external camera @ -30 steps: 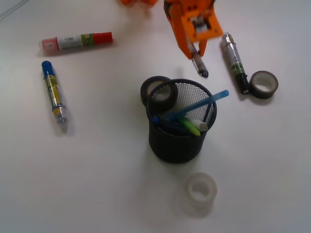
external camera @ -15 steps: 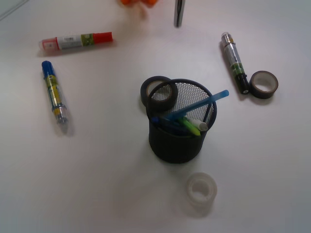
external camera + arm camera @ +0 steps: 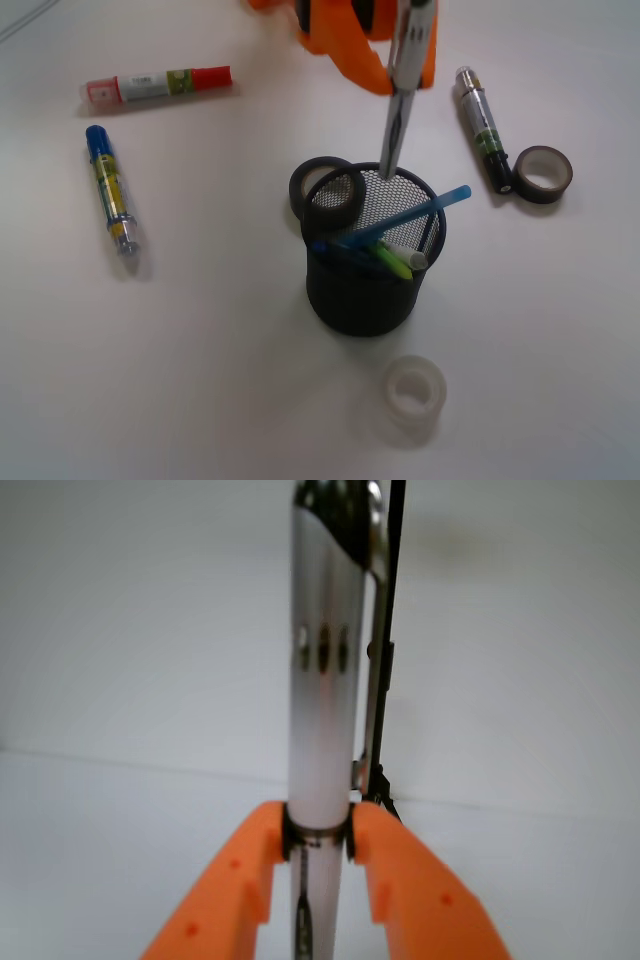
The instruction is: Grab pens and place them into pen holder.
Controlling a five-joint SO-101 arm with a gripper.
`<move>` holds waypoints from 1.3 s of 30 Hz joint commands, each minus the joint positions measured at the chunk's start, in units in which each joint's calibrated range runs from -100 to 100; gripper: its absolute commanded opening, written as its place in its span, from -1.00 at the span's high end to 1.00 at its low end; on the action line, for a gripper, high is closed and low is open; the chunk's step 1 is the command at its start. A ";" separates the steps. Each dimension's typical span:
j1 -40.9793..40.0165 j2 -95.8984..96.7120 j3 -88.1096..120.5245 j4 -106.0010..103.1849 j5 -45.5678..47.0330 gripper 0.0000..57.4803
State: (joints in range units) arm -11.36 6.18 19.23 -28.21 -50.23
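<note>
Your gripper (image 3: 318, 840) is clamped on the silver pen (image 3: 400, 95), holding it near-vertical, tip down over the far rim of the pen holder (image 3: 365, 295), presumably so it drops straight in past the pens already leaning there. Pen is slim polished metal with a clip; the wrist view shows both orange fingers (image 3: 415, 880) pinching the barrel. The holder sits mid-tabletop, a dark tape roll (image 3: 328, 190) touching its far-left side. Light blue pen (image 3: 415, 215) pokes out over the right rim.

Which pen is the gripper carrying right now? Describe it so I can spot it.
Start at the black mesh pen holder mid-table. Just above its far rim, the orange gripper clamps a silver metal pen, tip down. Unlike the thick labelled markers lying flat, it is slim, shiny and nearly upright.
</note>
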 commanded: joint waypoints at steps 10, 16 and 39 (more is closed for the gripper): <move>1.15 1.85 12.11 -17.46 0.15 0.68; 0.85 1.85 11.93 -17.37 0.15 0.31; 4.82 -49.24 42.73 35.03 37.70 0.98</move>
State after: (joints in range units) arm -7.88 -31.36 51.66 3.33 -15.65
